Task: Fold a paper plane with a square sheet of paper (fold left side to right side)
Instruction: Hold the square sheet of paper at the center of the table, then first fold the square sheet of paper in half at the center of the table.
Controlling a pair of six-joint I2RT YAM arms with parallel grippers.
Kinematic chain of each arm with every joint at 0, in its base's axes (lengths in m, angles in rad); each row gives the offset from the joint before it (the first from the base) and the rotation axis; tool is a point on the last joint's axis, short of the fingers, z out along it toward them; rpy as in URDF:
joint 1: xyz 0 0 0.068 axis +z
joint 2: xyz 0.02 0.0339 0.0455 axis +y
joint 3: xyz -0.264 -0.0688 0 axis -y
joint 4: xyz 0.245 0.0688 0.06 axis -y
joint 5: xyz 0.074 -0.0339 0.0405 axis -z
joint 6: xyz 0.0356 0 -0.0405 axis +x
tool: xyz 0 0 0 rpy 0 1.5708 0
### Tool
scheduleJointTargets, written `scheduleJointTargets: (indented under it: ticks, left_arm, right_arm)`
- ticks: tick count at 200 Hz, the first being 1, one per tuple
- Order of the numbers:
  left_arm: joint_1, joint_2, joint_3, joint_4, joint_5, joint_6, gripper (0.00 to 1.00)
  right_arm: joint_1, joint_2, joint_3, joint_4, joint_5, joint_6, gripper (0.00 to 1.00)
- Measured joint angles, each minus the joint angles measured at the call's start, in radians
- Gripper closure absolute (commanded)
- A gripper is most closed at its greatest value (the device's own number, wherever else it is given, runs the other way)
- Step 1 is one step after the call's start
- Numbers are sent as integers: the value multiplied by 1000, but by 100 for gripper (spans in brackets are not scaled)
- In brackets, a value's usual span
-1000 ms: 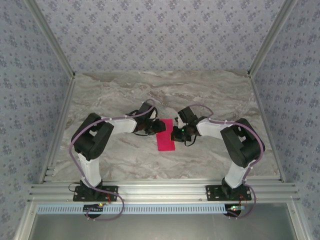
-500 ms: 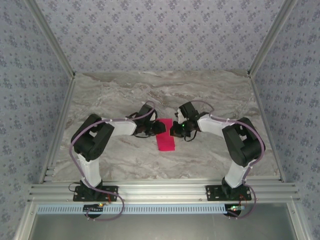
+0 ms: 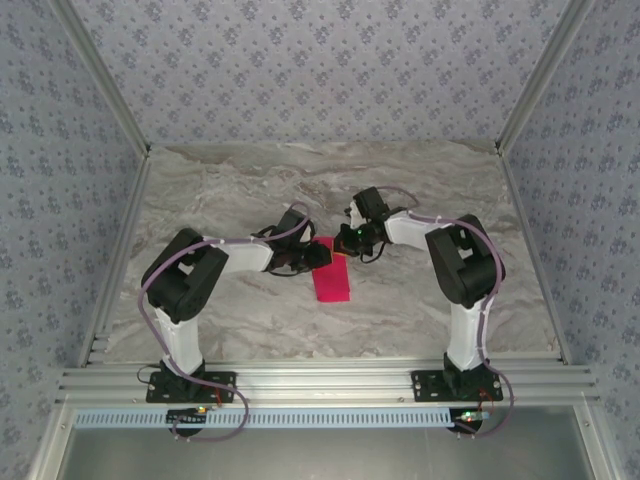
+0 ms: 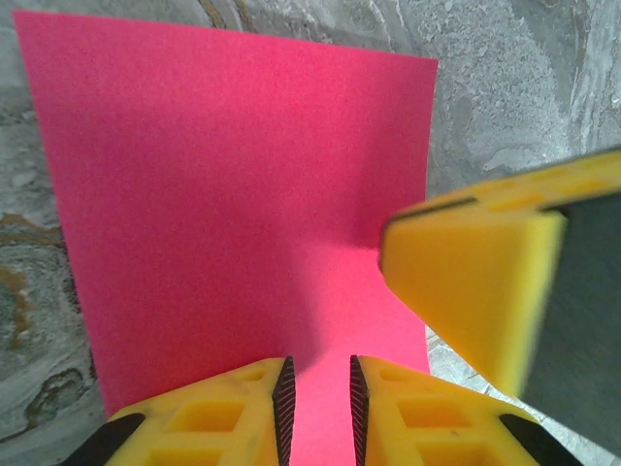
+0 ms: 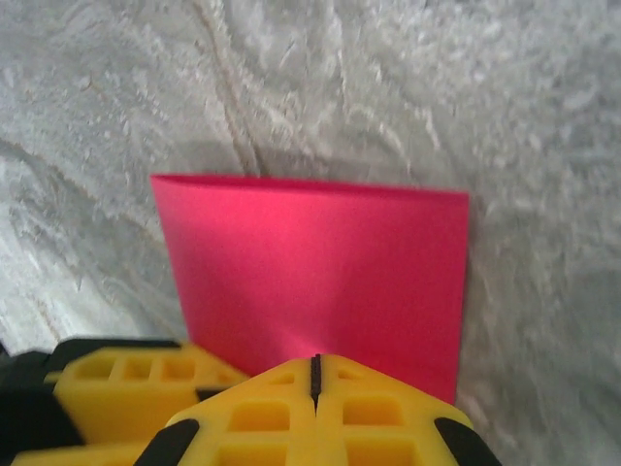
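Observation:
The square sheet of paper (image 3: 331,281) lies flat on the marble table as a magenta-pink rectangle, folded in half, with no yellow face showing. It also appears as the sheet (image 4: 233,194) and the sheet (image 5: 320,257). My left gripper (image 3: 321,255) hovers low over its left far part, jaws a narrow gap apart; the left gripper (image 4: 318,408) has nothing between them. My right gripper (image 3: 344,243) is shut, and the right gripper (image 5: 315,369) has its tips on the sheet's far end. The paper plane is out of view.
The marble table (image 3: 250,190) stretches out around the sheet, bounded by aluminium rails (image 3: 320,380) at the near edge and patterned walls. The two grippers sit close together: the right finger (image 4: 466,282) is beside the left one, and the left finger (image 5: 126,379) beside the right.
My right gripper has swung left and farther back, onto the sheet's far end, its elbow folding in. The left gripper and the sheet have barely moved.

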Motion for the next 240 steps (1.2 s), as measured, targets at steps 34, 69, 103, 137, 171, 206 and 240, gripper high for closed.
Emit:
scheduleJointTargets:
  ticks: [34, 69, 103, 137, 171, 206, 240]
  left_arm:
    - [-2, -6, -8, 5, -4, 0, 74]
    - [-8, -56, -60, 6, -11, 0, 69]
    - [-8, -115, -98, -15, -8, 0, 68]
    - [-14, -139, -103, 0, 5, -1, 68]
    - [-15, -136, -105, 23, 12, -3, 68]
    - [-24, -88, -105, 46, 20, -3, 68]
    - [-48, -79, -108, 50, 19, 0, 70]
  right_arm:
    - [2, 41, 40, -9, 1, 0, 100]
    - [10, 42, 40, -16, 13, 0, 100]
    - [11, 42, 38, -14, 14, 0, 100]
    - [13, 42, 38, -14, 15, 0, 100]
    - [15, 42, 38, -14, 19, 0, 100]
    - [16, 41, 38, -14, 23, 0, 100]
    - [17, 41, 38, -15, 23, 0, 100]
